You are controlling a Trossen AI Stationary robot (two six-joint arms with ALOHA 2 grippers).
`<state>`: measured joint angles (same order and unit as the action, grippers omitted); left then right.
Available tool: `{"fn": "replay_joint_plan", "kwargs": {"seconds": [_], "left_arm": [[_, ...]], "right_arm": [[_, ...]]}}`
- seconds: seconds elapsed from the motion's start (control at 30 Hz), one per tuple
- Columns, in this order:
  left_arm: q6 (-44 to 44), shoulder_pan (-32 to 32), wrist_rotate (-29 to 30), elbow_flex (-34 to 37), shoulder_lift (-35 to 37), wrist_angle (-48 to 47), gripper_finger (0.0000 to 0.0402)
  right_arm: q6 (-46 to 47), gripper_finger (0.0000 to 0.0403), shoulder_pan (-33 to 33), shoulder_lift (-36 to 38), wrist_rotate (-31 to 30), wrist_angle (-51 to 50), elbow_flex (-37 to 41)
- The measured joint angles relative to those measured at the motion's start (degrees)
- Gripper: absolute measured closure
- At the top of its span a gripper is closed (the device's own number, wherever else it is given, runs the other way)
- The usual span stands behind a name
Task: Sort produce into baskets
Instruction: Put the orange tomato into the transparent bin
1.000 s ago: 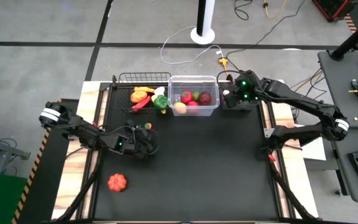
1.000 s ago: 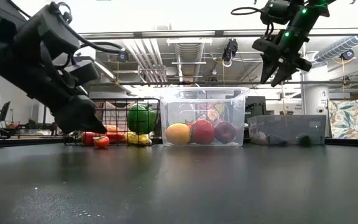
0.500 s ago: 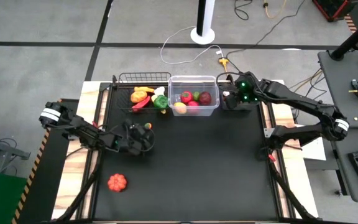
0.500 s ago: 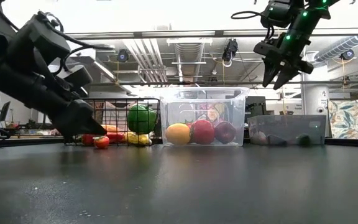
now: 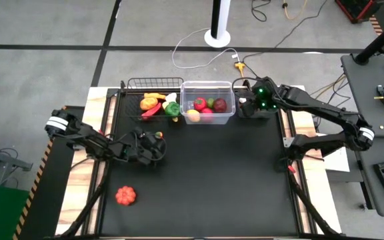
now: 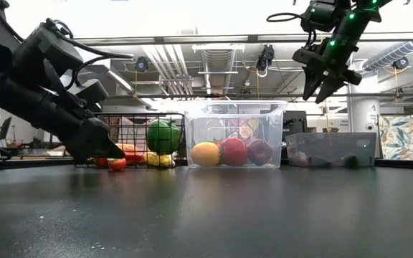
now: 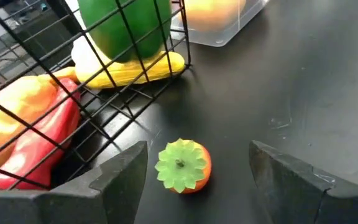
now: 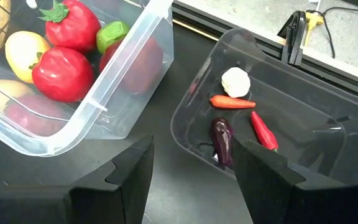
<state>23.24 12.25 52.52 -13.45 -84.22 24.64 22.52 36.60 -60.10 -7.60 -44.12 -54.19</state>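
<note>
Black table: with the left gripper low, jaws apart and empty, straddling the small tomato just outside the wire basket near the far-left corner, centre and lower before closing; right gripper hovers open over the tray.

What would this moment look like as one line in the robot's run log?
left hand: open, around small tomato beside wire basket | right hand: open, above dark tray | pumpkin: unsorted

Left gripper low beside wire basket, small tomato close by.
</note>
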Motion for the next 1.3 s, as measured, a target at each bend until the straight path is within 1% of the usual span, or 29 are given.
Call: {"fn": "replay_joint_plan", "kwargs": {"seconds": [0.23,0.5,0.6,0.77,1.13,1.3], "left_arm": [[-0.3,-0.6,-0.6,0.0,-3.9,3.6,0.0141],[-0.3,-2.7,-0.6,0.0,-8.4,7.9,0.0141],[-0.3,-3.0,-0.6,0.0,-10.0,9.7,0.0146],[0.6,-3.0,-0.6,0.0,-11.4,11.0,0.0177],[1.4,-3.0,-0.6,0.0,-11.6,10.8,0.0261],[1.4,-3.0,-0.6,0.0,-11.6,10.8,0.028]], "right_arm": [[0.0,0.02,0.0,0.0,0.0,0.0,0.0],[0.0,0.02,0.0,0.0,0.0,0.0,0.0],[-0.1,0.02,0.0,0.0,0.0,0.0,0.0],[-0.1,0.0199,0.0,0.0,0.0,0.0,0.0],[0.0,0.0199,0.0,0.0,0.0,0.0,0.0],[0.0,0.0199,0.0,0.0,0.0,-0.1,0.1]]}}
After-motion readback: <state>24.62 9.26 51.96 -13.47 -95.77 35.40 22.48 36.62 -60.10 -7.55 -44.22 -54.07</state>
